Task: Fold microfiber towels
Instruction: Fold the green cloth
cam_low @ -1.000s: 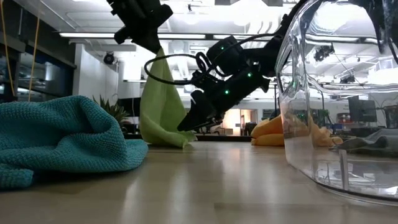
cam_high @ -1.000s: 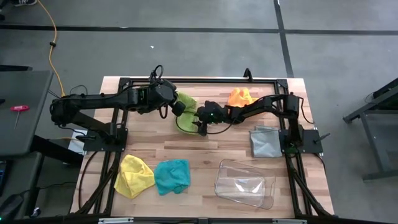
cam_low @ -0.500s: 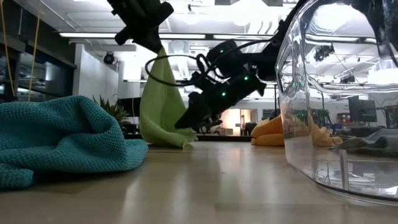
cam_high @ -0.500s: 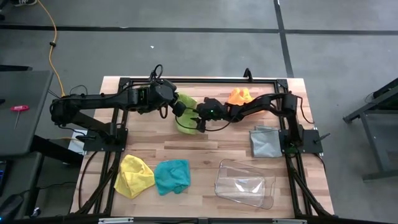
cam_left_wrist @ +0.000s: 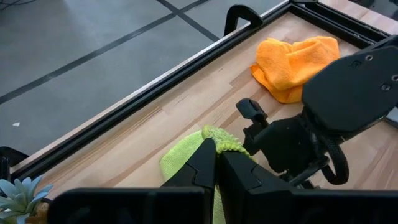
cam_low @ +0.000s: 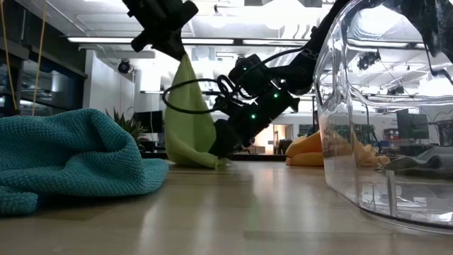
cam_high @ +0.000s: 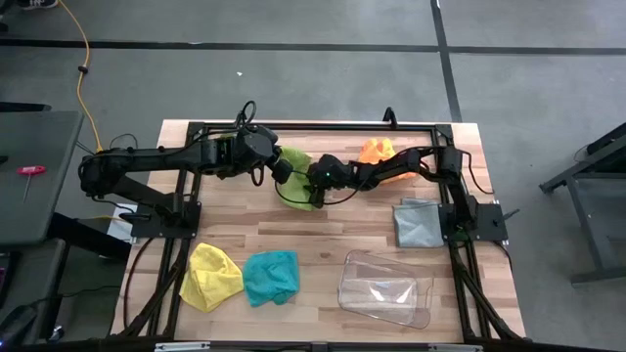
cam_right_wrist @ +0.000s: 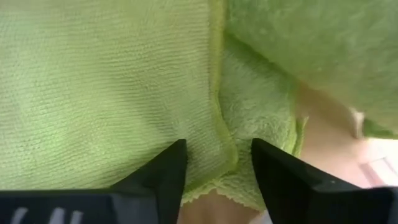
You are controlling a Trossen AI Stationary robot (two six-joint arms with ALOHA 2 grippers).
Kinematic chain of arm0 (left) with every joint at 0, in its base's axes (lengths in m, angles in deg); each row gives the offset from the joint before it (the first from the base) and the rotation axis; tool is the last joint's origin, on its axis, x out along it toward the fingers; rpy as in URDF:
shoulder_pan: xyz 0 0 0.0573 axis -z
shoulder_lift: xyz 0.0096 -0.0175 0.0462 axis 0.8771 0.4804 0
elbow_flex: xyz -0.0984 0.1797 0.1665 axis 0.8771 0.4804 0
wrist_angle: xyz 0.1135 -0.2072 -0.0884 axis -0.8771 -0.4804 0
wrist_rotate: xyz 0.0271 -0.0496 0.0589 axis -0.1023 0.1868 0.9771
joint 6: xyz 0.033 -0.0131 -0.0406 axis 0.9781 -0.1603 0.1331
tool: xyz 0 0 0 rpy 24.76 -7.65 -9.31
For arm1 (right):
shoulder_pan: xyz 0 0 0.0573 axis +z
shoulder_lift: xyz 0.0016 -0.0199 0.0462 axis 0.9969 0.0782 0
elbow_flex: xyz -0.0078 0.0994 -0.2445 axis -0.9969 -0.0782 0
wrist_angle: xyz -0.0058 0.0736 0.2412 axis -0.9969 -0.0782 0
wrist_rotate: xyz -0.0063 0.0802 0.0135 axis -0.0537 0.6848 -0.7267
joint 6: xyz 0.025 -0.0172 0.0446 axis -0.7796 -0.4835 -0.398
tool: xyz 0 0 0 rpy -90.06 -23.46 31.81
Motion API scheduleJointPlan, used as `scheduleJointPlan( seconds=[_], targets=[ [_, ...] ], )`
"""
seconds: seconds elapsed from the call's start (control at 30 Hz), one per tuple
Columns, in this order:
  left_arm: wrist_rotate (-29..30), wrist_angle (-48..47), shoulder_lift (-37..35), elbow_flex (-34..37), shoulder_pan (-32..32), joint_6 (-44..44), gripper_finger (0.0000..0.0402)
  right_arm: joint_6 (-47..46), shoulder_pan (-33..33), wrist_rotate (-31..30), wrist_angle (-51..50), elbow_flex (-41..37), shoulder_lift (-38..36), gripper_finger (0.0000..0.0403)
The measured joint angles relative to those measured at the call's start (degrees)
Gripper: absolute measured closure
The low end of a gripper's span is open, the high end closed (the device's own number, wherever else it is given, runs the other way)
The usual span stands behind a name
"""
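My left gripper (cam_high: 277, 168) is shut on the lime green towel (cam_high: 298, 176), which hangs from it in the low view (cam_low: 185, 120). My right gripper (cam_right_wrist: 217, 163) is open low down at the towel's lower part (cam_low: 219, 150). Its two fingers stand on either side of a hemmed edge (cam_right_wrist: 225, 134). The orange towel (cam_high: 377, 152) lies at the far edge. The grey towel (cam_high: 416, 223) lies at the right. The yellow towel (cam_high: 210, 276) and the teal towel (cam_high: 271, 277) lie near the front. My left gripper pinches the lime towel's top corner (cam_left_wrist: 214, 140) between its two fingers, slanting down from the table's left. The towel hangs below it in loose folds, its lower end (cam_low: 202, 161) on the table. My right gripper has the hem between its fingers; whether they touch it, I cannot tell.
A clear plastic tray (cam_high: 384, 288) stands at the front right and fills the right of the low view (cam_low: 382, 113). A black frame rail (cam_high: 313, 125) runs round the work area. A small leafy clump (cam_low: 124, 126) shows behind the teal towel.
My right gripper has gone down and toward the table's left, in to the lower part of the hanging lime towel. My left gripper has kept the towel's corner up in the same place.
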Motion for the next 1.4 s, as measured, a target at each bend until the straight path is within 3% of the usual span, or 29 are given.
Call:
scheduleJointPlan(
  seconds=[0.2, 0.43, 1.4],
  targets=[
    [-0.02, 0.11, 0.00, 0.00, 0.00, -0.27, 0.0401, 0.25, 0.53, 0.30, -0.14, 0.00, 0.00, 0.0290],
    [-0.02, 0.13, 0.00, 0.00, 0.00, -0.26, 0.0401, -0.95, 0.49, 0.31, -0.10, 0.00, -0.23, 0.0325],
    [-0.01, 0.15, 0.00, 0.00, -0.02, -0.46, 0.0401, -3.45, 0.49, 1.34, -0.19, -0.04, -1.09, 0.0326]
  ],
)
